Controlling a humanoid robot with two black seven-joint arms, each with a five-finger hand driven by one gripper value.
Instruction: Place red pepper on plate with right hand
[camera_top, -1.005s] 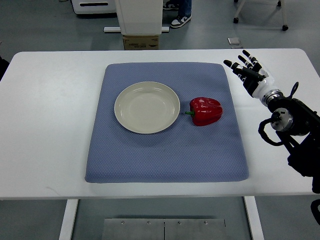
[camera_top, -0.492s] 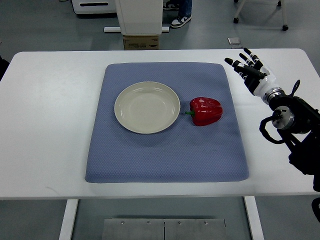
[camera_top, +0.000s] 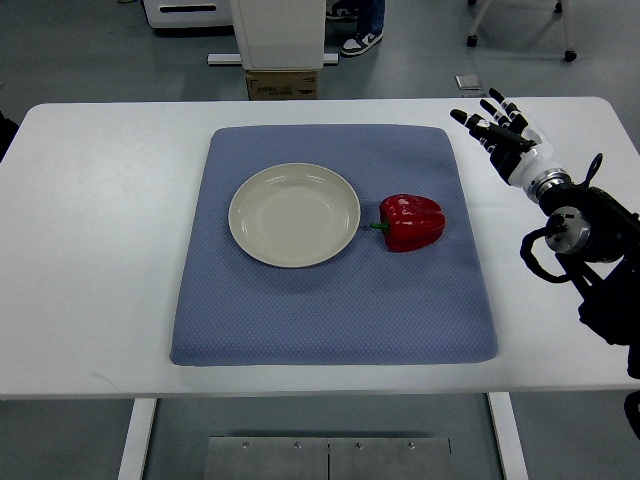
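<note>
The right robot hand (camera_top: 502, 140) has drifted slightly farther from the plate (camera_top: 294, 214), fingers still spread, holding nothing; the red pepper (camera_top: 411, 222) lies unmoved just right of the plate

A single camera looks steeply down from the robot's own side of the white surface (camera_top: 100, 220), set high enough that almost the whole top fits in the frame, with its near edge low in the picture and the far edge near the top. The blue mat (camera_top: 330, 300) fills the centre, grey floor (camera_top: 90, 50) runs along the top of the frame, and the right robot hand (camera_top: 505, 135) enters from the right edge. With only this view, nothing is shared between cameras.
</note>
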